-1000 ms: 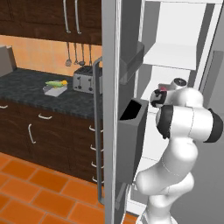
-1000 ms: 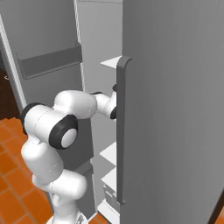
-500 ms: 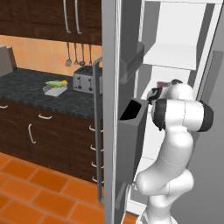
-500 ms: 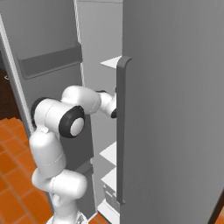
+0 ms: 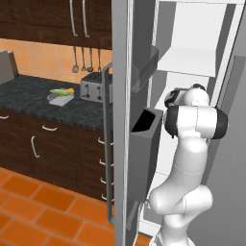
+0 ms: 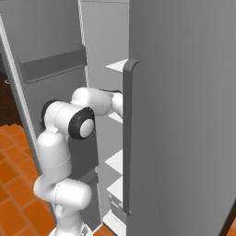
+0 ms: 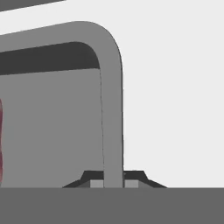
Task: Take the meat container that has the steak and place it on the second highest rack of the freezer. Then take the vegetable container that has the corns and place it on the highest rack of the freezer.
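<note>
Hand (image 7: 113, 183) is clamped on the rim of the meat container (image 7: 52, 131), steak (image 7: 1, 144) at its far side, inside the freezer (image 5: 192, 62); thin edge grip could let the tray tilt and catch a shelf.
</note>
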